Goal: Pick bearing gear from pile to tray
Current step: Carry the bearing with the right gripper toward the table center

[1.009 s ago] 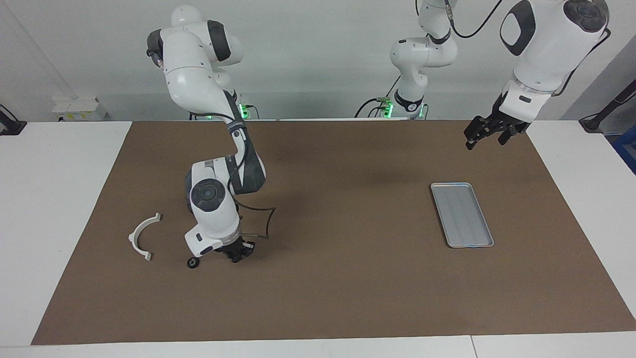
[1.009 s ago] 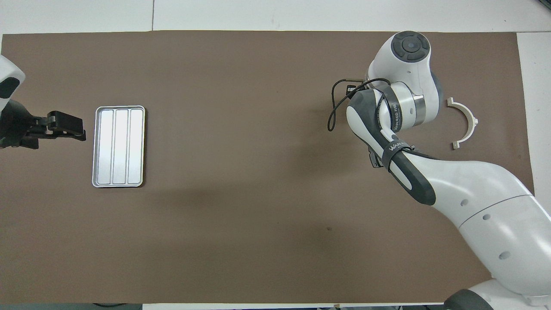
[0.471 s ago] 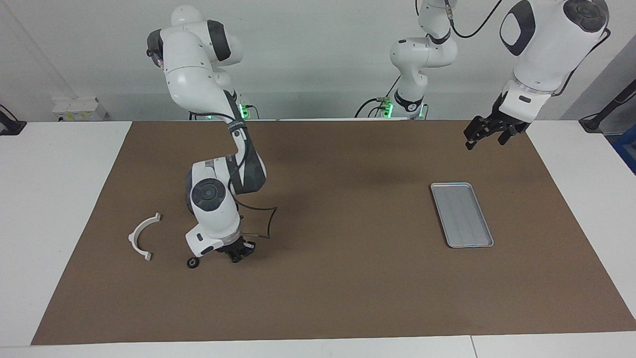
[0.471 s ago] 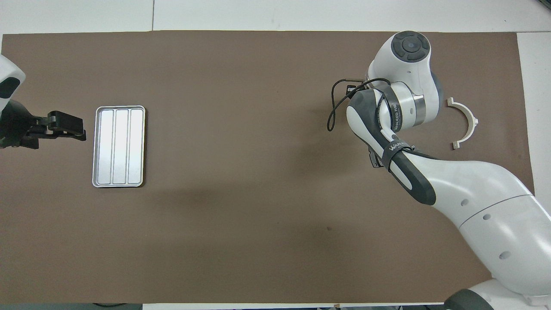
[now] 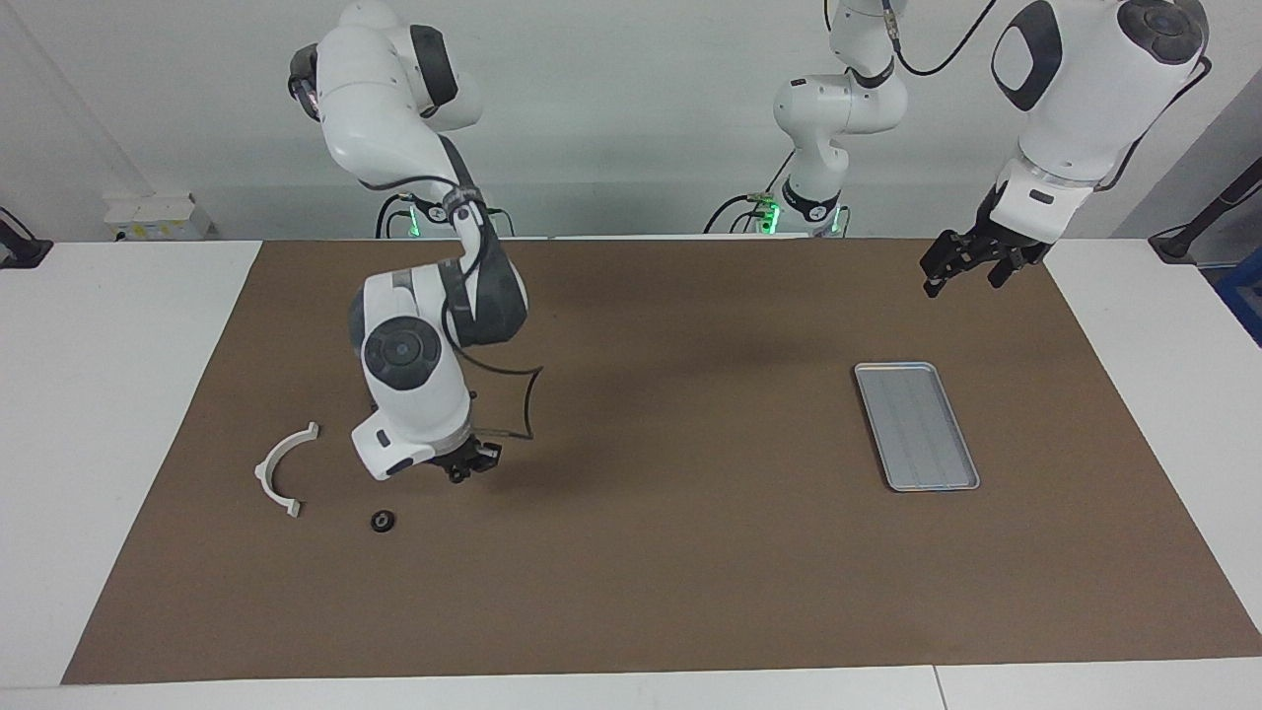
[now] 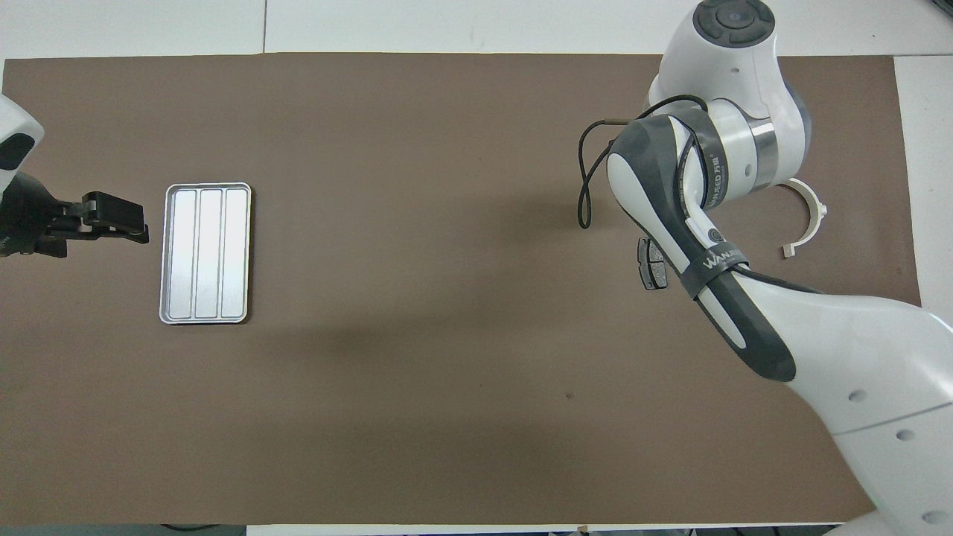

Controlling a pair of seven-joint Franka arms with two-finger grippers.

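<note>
Over the brown mat near the white half-ring bracket [image 5: 284, 469], right hand [image 5: 465, 465] hangs raised, fingers closed on something; what it is, cannot tell. Small black round piece [image 5: 383, 521] lies on the mat beside the bracket. Left hand [image 5: 971, 262] waits with fingers apart, beside the tray [image 5: 916, 425].

- A robotics lab, not a home or shop.
- Two white arms [image 5: 414, 325] stand at a white bench [image 5: 118, 394] covered by a brown mat [image 5: 670, 572].
- Cables [image 5: 739, 207] and green status lights [image 5: 774, 209] sit at the arm bases.
- Plain white wall [image 5: 611, 108]; a power strip [image 5: 158, 215] lies at the bench's edge.
</note>
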